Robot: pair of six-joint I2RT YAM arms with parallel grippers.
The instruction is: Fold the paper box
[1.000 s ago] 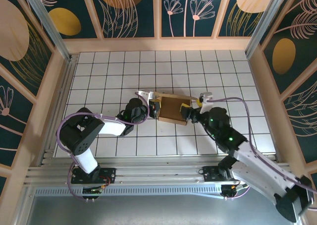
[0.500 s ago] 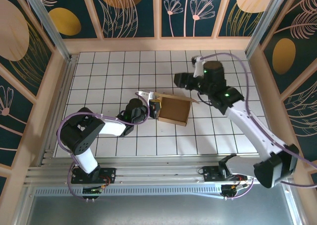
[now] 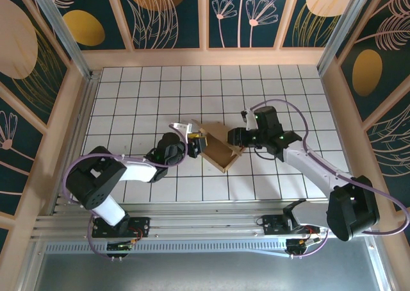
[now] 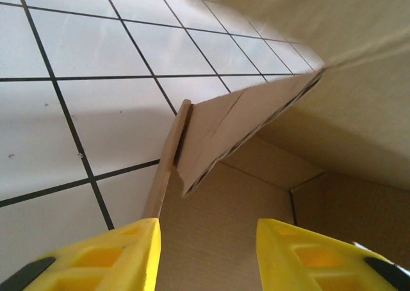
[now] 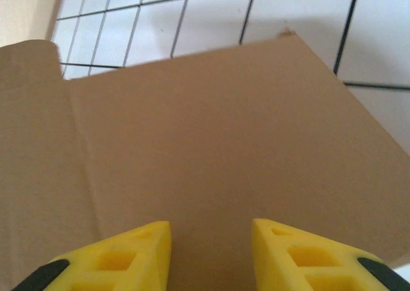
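We see the paper box lying on the white tiled table, a little nearer than its middle and turned so that one corner points toward the arms. It sits between the two grippers.

The left gripper is at the box's left edge, close against it. From the left wrist, the left gripper has its yellow fingers parted, with a clear gap between them and nothing pinched. Brown cardboard of the box shows through that gap. A thin upright wall rises from the tiles just above the left finger, and a folded flap leans out from it. We cannot tell whether the finger touches that wall.

The right gripper is at the box's far right edge. From the right wrist, the right gripper also has its fingers apart and grips nothing. A broad flat panel of the box lies straight ahead of them, with a crease down its left side and tiles visible beyond its far edge. We cannot tell whether the tips touch the panel.
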